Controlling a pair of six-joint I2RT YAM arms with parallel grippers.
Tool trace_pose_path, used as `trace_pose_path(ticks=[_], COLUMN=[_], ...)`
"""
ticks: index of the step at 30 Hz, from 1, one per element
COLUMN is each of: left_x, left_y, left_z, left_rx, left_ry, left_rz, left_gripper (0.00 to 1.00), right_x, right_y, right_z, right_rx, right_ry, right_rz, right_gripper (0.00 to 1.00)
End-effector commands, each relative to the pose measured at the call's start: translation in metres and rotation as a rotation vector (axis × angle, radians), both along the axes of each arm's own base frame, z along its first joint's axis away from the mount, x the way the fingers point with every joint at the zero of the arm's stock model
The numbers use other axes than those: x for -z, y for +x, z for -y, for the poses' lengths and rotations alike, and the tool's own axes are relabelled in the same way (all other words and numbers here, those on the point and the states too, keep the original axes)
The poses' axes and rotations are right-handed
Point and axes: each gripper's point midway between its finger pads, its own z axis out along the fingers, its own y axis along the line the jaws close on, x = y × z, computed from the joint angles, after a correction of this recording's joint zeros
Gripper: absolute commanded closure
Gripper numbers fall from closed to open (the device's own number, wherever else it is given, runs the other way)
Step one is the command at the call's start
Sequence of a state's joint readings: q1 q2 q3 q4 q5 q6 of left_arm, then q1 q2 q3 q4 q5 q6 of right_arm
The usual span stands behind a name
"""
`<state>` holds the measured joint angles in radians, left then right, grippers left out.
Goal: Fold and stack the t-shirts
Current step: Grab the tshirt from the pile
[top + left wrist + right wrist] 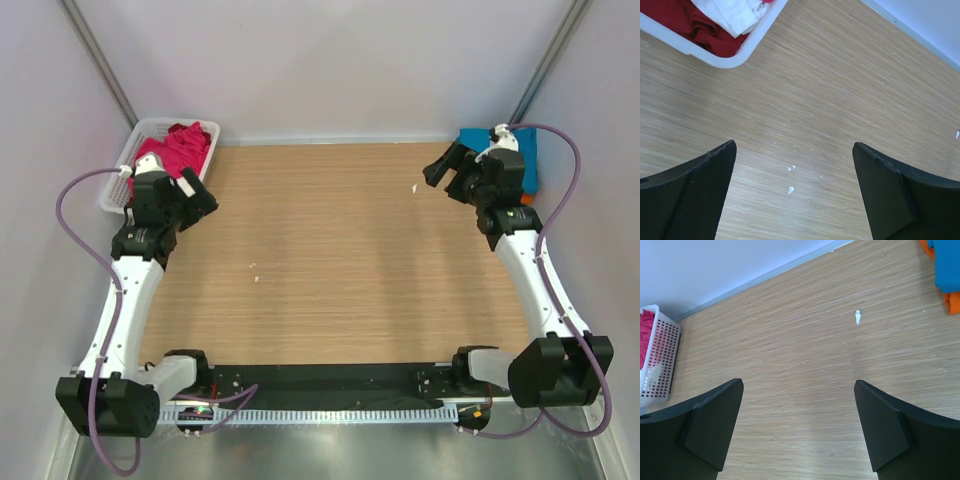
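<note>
Both pincers stand wide open and hold nothing: the left pincer [793, 145] hangs over bare wood just beside the white lattice basket [128, 150], and the right pincer [799, 381] hangs over the far right of the bench [330, 260], near the finished pile. The t-shirts lie in two places. In the basket, at the far left corner, I count three colours bunched together: a magenta-pink shirt [182, 148] on top, a dark red shirt [685, 22] and a white shirt [732, 12] beside it; whether more lie buried under them cannot be told. At the far right corner two lie flat and folded, a teal-blue shirt [947, 265] resting on an orange shirt [954, 302]. That makes five in sight, none on the open middle of the bench. The cloth looks light, limp and crumpled, so it should sag and drag its neighbours along if pinched deep; the safer hold is likely a raised fold or hem of the topmost magenta one, lifted clear of the rim before spreading. A few white scraps [790, 189] dot the wood.
</note>
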<state>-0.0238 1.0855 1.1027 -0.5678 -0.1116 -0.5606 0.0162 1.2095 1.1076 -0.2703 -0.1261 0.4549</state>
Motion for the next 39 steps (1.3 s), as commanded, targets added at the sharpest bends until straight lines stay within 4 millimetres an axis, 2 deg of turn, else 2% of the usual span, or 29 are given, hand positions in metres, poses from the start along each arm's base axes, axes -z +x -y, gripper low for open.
trace_pose_path(ticks=[1, 5, 7, 10, 11, 12, 13, 14, 16, 17, 18, 19, 20, 21, 22, 23, 24, 25, 27, 28, 29, 33, 37, 39], left_x=[-0.014, -0.015, -0.021, -0.028, -0.033, -0.035, -0.051, -0.033, -0.025, -0.043, -0.015, -0.026, -0.018, 0.006, 0.013, 0.007, 0.013, 0.027, 0.041, 0.063, 0.057, 0.073, 0.095, 0.102], left_y=[0.005, 0.007, 0.013, 0.034, 0.056, 0.067, 0.082, 0.102, 0.126, 0.140, 0.158, 0.170, 0.180, 0.194, 0.204, 0.214, 0.222, 0.236, 0.247, 0.252, 0.258, 0.272, 0.275, 0.275], left_z=[-0.004, 0.003, -0.002, -0.013, -0.021, -0.024, -0.033, -0.037, -0.053, -0.066, -0.076, -0.087, -0.095, -0.102, -0.109, -0.120, -0.125, -0.137, -0.148, -0.153, -0.161, -0.171, -0.178, -0.177], left_rx=[0.012, 0.078, 0.033, -0.032, -0.045, -0.048, -0.061, -0.065, -0.112, -0.148, -0.174, -0.208, -0.230, -0.247, -0.262, -0.282, -0.287, -0.310, -0.335, -0.351, -0.367, -0.363, -0.364, -0.358], left_ry=[0.039, 0.054, 0.047, 0.040, 0.024, 0.016, 0.015, 0.016, 0.027, 0.026, 0.021, 0.007, 0.005, 0.003, 0.006, 0.002, 0.001, 0.007, 0.013, 0.019, 0.028, 0.040, 0.051, 0.053], left_rz=[0.059, 0.079, 0.100, 0.069, 0.051, 0.044, 0.063, 0.012, -0.016, 0.024, -0.037, -0.002, -0.014, -0.054, -0.053, -0.027, -0.027, -0.029, -0.040, -0.082, -0.064, -0.057, -0.085, -0.098], left_gripper=[0.00, 0.00, 0.00, 0.00, 0.00, 0.01, 0.00, 0.00, 0.01, 0.00, 0.02, 0.02, 0.03, 0.02, 0.03, 0.03, 0.04, 0.04, 0.06, 0.07, 0.07, 0.11, 0.16, 0.30], right_x=[-0.023, -0.016, -0.016, -0.011, -0.008, -0.006, -0.003, -0.001, 0.001, 0.004, 0.005, 0.007, 0.008, 0.009, 0.009, 0.009, 0.010, 0.007, 0.005, 0.005, 0.003, -0.005, -0.012, -0.018], right_y=[0.006, 0.003, 0.003, 0.005, 0.006, 0.007, 0.008, 0.008, 0.009, 0.008, 0.008, 0.008, 0.008, 0.008, 0.008, 0.009, 0.011, 0.012, 0.014, 0.014, 0.015, 0.015, 0.016, 0.017], right_z=[-0.001, 0.004, 0.007, 0.012, 0.011, 0.013, 0.012, 0.012, 0.014, 0.017, 0.016, 0.018, 0.018, 0.019, 0.019, 0.022, 0.022, 0.022, 0.022, 0.022, 0.022, 0.031, 0.039, 0.041], right_rx=[-0.004, 0.007, 0.007, 0.025, 0.024, 0.031, 0.031, 0.036, 0.048, 0.060, 0.062, 0.066, 0.065, 0.068, 0.069, 0.082, 0.083, 0.088, 0.093, 0.095, 0.095, 0.138, 0.152, 0.153], right_ry=[0.001, -0.043, -0.067, -0.084, -0.086, -0.085, -0.083, -0.080, -0.078, -0.081, -0.079, -0.087, -0.089, -0.094, -0.096, -0.099, -0.100, -0.098, -0.089, -0.087, -0.084, -0.110, -0.173, -0.191], right_rz=[0.059, 0.032, 0.033, 0.018, 0.017, 0.014, 0.006, 0.000, -0.001, -0.004, -0.006, -0.010, -0.014, -0.017, -0.017, -0.016, -0.018, -0.014, -0.016, -0.022, -0.027, -0.004, 0.002, 0.005], right_gripper=[0.00, 0.00, 0.00, 0.00, 0.00, 0.00, 0.00, 0.00, 0.00, 0.00, 0.00, 0.00, 0.00, 0.00, 0.00, 0.00, 0.00, 0.00, 0.00, 0.00, 0.00, 0.00, 0.00, 0.00])
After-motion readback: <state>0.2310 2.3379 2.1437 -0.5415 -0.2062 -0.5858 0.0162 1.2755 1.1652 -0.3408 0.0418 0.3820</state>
